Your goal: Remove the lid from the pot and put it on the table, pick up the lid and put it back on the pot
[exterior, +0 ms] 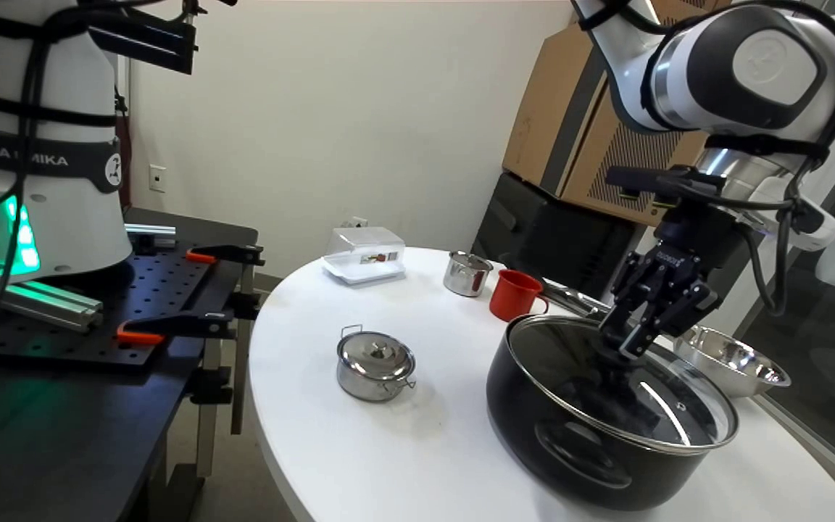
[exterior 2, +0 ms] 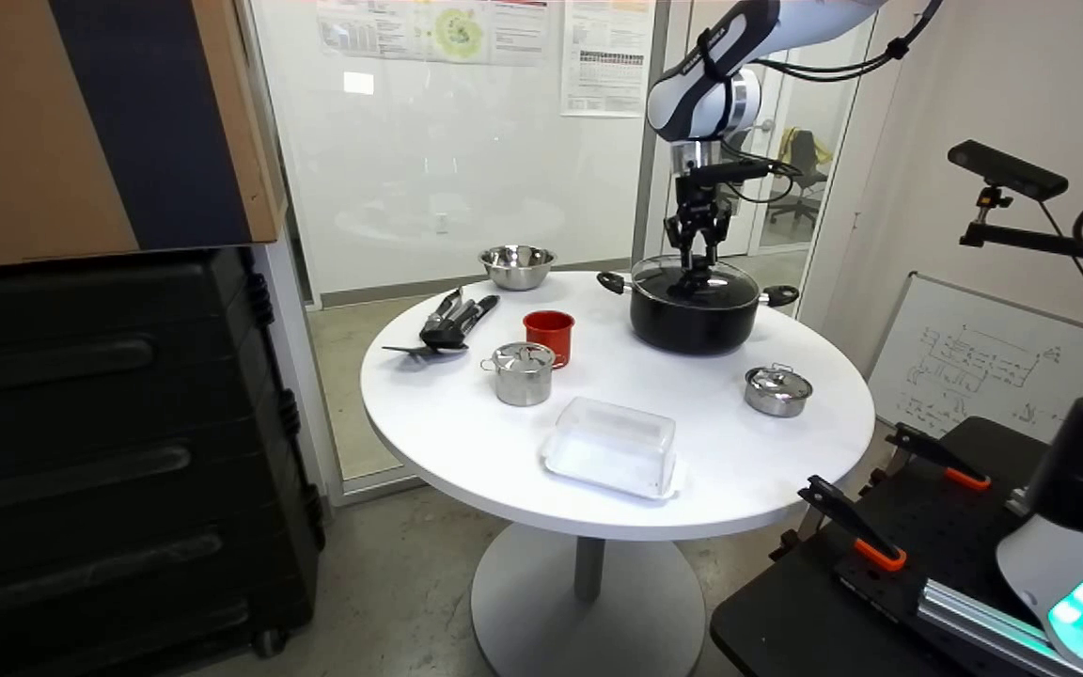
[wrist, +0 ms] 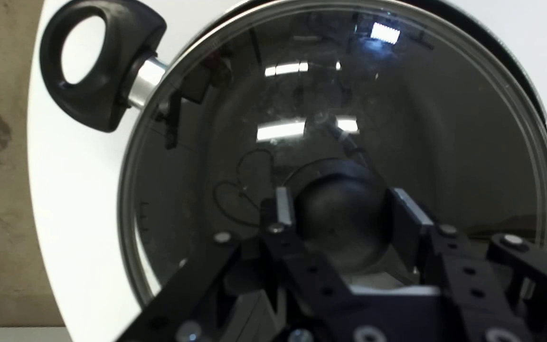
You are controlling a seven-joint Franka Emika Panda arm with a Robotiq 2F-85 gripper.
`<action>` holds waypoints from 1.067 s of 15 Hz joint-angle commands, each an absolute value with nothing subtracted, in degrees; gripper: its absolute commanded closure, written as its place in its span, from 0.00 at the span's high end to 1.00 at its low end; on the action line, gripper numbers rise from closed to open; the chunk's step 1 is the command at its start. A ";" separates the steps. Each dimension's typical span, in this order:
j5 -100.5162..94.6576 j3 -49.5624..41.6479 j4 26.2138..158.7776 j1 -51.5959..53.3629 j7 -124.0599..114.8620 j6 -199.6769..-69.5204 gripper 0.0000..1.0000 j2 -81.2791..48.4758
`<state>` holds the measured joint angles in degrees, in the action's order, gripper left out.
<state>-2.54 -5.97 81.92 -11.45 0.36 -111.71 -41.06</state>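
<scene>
The black pot [exterior: 526, 420] stands on the white round table [exterior: 425, 471], and its clear glass lid [exterior: 562, 348] covers the opening in both exterior views. In the wrist view a dark crescent of the pot's rim [wrist: 506, 52] shows past the lid at the upper right; whether the lid is slightly raised I cannot tell. My gripper [exterior: 622, 344] points down at the lid's centre. In the wrist view the dark round knob [wrist: 342, 223] fills the space between the finger pads [wrist: 411, 209], so the gripper is shut on the lid by its knob.
Close to the pot are a small silver tin [exterior: 375, 366], a red mug [exterior: 513, 296] and a steel bowl [exterior: 733, 366]. A lidded steel cup [exterior 2: 523, 376], a clear plastic box [exterior 2: 609, 447] and dark utensils [exterior 2: 452, 324] stand elsewhere on the table. Pot handles [exterior 2: 779, 295] jut out sideways.
</scene>
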 commanded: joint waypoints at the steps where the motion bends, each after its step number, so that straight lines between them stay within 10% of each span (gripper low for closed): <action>1: -1.31 -5.89 77.72 -11.19 -0.25 -109.05 0.25 -42.76; 3: -1.30 -5.77 77.41 -11.11 -0.13 -108.54 0.77 -42.84; 8: -1.24 -5.37 76.27 -10.97 0.16 -107.74 0.99 -43.07; 16: -1.32 -5.17 76.43 -10.71 -0.01 -107.00 0.95 -43.76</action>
